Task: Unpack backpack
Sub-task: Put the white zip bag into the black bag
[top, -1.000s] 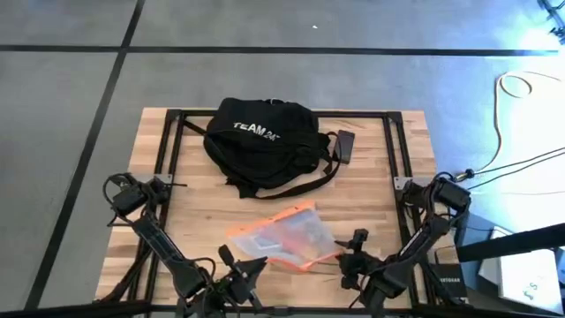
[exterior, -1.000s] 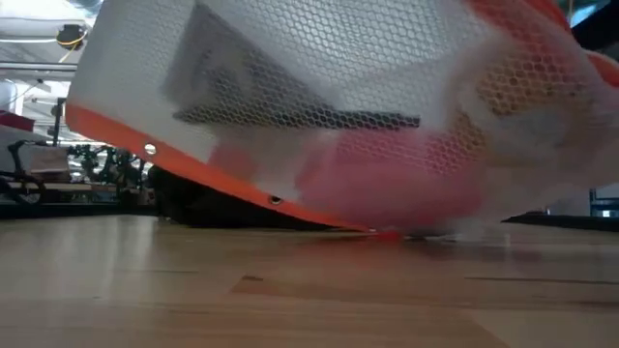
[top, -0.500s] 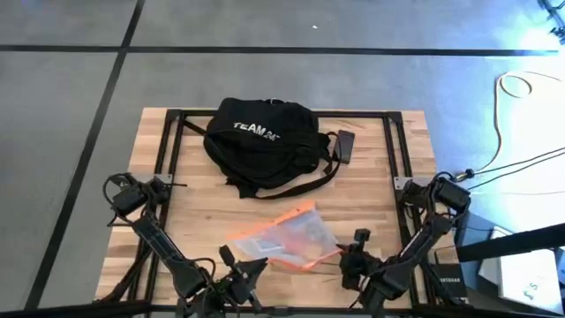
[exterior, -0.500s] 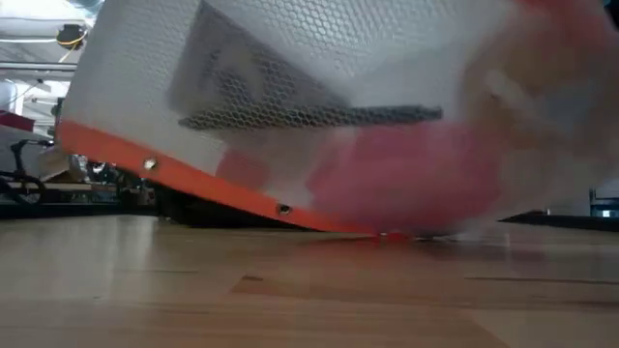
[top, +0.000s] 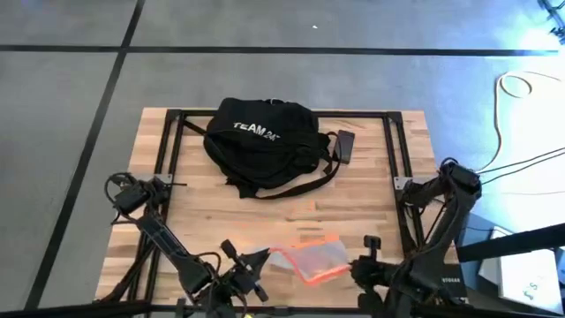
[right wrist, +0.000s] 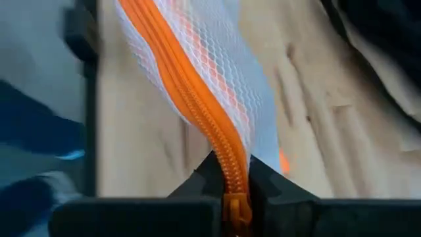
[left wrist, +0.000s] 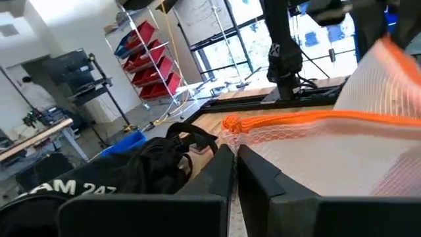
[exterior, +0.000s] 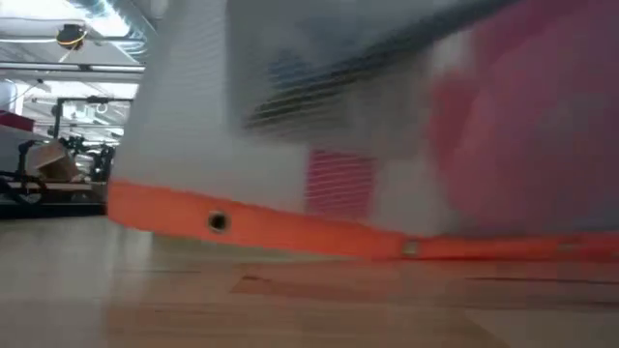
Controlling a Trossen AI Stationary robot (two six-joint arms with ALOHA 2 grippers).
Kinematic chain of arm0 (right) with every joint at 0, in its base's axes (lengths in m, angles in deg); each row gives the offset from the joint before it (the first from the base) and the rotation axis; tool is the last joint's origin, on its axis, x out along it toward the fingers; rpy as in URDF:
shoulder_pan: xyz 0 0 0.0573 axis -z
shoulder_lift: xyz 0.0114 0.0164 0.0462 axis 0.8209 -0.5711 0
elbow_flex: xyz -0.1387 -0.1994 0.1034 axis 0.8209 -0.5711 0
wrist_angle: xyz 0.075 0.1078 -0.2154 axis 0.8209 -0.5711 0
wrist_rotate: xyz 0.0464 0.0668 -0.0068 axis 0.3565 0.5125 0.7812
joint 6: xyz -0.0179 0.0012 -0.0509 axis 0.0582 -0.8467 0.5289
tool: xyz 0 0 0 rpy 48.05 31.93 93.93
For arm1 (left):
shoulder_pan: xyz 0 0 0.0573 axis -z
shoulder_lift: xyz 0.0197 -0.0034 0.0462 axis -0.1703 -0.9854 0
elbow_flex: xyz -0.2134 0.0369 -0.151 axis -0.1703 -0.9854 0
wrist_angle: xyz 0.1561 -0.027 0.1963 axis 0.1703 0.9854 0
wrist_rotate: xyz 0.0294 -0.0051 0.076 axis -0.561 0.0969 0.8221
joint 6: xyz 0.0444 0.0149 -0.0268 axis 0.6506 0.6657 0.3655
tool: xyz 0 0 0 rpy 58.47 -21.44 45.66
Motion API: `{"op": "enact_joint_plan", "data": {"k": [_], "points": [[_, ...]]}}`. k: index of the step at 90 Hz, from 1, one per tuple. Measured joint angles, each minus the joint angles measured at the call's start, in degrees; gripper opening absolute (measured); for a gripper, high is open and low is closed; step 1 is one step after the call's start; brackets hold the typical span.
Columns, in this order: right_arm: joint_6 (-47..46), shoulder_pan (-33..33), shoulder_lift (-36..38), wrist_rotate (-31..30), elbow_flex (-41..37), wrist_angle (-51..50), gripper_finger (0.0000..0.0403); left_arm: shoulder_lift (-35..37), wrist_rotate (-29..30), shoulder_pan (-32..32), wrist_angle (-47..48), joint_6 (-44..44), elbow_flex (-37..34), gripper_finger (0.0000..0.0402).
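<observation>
The black backpack with white lettering lies on the table's far middle, touched by neither gripper. A translucent mesh pouch with orange trim is near the table's front edge, stretched between my two grippers. It fills the low view, where its orange lower edge runs just over the wood. My left gripper is at the pouch's left end and my right gripper at its right end. Both are shut on the pouch. My left gripper has its two fingers closed at the pouch's left corner, where the orange trim ends. The fingers lie nearly level, coming from the table's left. The mesh stretches away from them toward the other arm. My right gripper pinches the pouch's orange zipper edge between its two fingers, at the pouch's right end. The fingers lie along the zipper, coming from the table's right. The mesh spreads away from them over the wood.
A dark flat phone-like thing lies to the right of the backpack. A black frame of bars runs along the table's left, right and far sides. Bare wood lies between backpack and pouch.
Both grippers have drawn the pouch toward the table's near edge, away from the backpack. The pouch, which lay spread and tilted with one corner low, now looks narrower from above and sits much closer to the low camera. My right arm has swung toward the near edge.
</observation>
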State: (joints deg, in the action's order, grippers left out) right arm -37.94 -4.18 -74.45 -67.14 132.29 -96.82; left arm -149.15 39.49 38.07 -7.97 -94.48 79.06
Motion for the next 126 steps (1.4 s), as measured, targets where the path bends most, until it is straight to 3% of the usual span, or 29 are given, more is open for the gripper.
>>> {"op": "enact_joint_plan", "data": {"k": [29,39,61,73,92,114,126], "points": [[-0.43,0.07,8.81,1.37,3.32,-0.02,0.0000,0.04,-5.29,-0.33,5.01,-5.05,0.00,0.0000],[-2.60,0.09,11.40,4.81,3.34,-1.25,0.0000,0.04,-7.58,-0.42,8.35,-8.48,0.00,0.0000],[-18.27,0.13,13.49,7.52,3.23,-14.68,0.0000,0.07,-13.17,-0.73,12.54,-12.88,0.00,0.0000],[-24.41,0.67,13.27,15.43,-0.45,-15.19,0.0000,0.07,-15.01,-0.85,12.64,-12.67,0.00,0.0000],[-21.84,0.98,13.24,25.13,-5.71,-2.49,0.0000,0.07,-15.53,-0.96,12.77,-11.30,0.00,0.0000],[-19.08,1.31,13.74,20.98,-5.75,-2.26,0.0000,0.07,-18.09,-1.70,12.40,-11.10,0.00,0.0002],[-19.92,1.82,13.74,21.11,-5.75,-3.21,0.0000,0.07,-21.53,-3.25,10.68,-9.83,0.00,0.0022]]}}
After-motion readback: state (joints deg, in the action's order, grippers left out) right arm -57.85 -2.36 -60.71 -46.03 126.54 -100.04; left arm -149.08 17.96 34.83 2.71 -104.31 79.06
